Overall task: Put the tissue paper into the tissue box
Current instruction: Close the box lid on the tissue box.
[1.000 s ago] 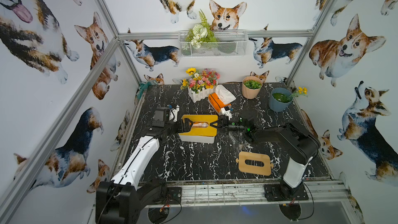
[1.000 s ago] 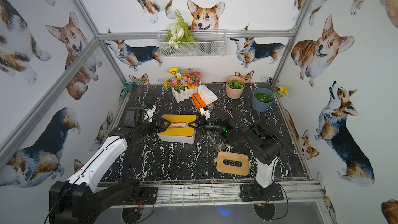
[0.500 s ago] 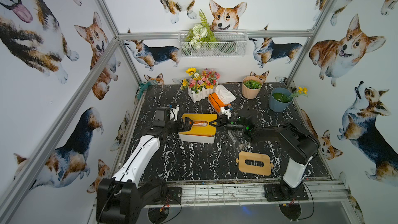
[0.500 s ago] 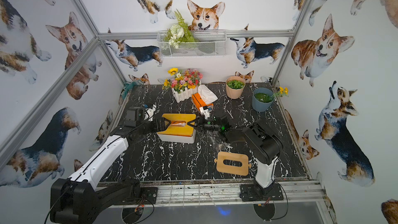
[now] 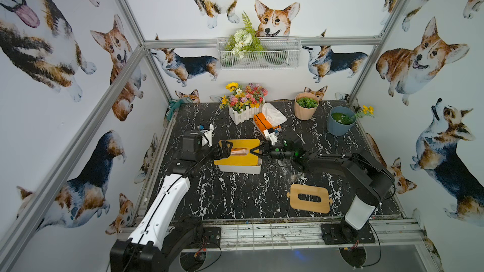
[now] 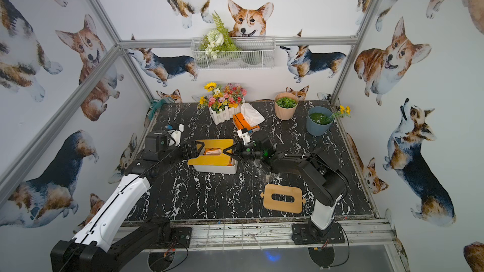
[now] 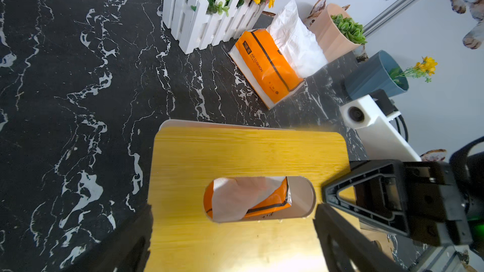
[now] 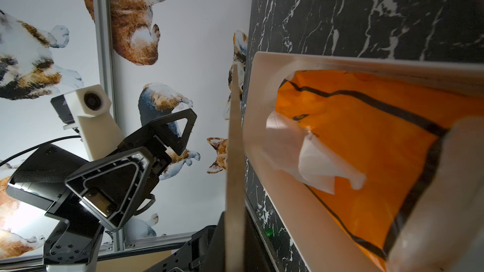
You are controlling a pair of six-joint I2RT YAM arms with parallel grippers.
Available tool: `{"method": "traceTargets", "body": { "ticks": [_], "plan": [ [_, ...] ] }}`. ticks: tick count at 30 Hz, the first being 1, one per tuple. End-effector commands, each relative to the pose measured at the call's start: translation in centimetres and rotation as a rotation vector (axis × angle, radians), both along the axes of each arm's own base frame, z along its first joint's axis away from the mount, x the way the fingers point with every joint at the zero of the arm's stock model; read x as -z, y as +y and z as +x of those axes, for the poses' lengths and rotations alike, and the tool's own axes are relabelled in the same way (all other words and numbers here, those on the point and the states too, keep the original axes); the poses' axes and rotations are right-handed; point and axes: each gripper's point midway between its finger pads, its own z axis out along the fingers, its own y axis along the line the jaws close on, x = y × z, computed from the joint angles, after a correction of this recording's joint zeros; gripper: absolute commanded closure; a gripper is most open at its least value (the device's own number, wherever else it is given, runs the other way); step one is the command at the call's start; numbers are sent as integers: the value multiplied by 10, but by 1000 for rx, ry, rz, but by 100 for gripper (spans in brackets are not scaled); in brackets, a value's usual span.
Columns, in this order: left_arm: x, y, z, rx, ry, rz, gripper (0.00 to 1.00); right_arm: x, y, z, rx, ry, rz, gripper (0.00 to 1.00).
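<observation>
Left gripper (image 5: pixel 227 150) stands spread wide at the left end of the one yellow lid (image 5: pixel 242 160) in both top views, grasping nothing. The right gripper (image 5: pixel 256 151) is clenched on that lid's right edge. The lid sits over the single white tissue box (image 5: pixel 239 170), mid-bench. A second lid (image 5: pixel 309 198), pale wood with rounded corners, lies flat near right with bare marbled bench (image 5: pixel 230 194) all around it. At the far edge are a second pack (image 5: pixel 263 124), a beige pot (image 5: pixel 306 109), a blue pot (image 5: pixel 340 126) and one picket planter (image 5: pixel 242 116).

From the left wrist, the grainy lid's (image 7: pixel 235 153) oval slot shows the tissue pack (image 7: pixel 272 200) inside: orange film and creased white paper.

From the right wrist, the lid (image 8: pixel 234 153) runs edge-on and thin, with a gap between it and the box rim (image 8: pixel 255 116).
</observation>
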Motion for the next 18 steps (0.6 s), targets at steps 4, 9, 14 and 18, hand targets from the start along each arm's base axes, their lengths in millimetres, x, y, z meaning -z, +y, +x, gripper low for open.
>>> {"method": "traceTargets", "body": {
  "ticks": [4,9,14,18],
  "plan": [
    [-5,0,3,-7,-22,-9,0,14,-24,3,54,-30,-47,100],
    [-5,-1,2,-5,-27,-17,0,16,-60,10,122,-28,-38,100],
    [-6,-2,3,-5,-29,-30,0,17,-90,14,166,-33,-46,100],
    [-5,-3,3,-6,-30,-41,0,17,-114,17,210,-45,-62,100]
  ]
}}
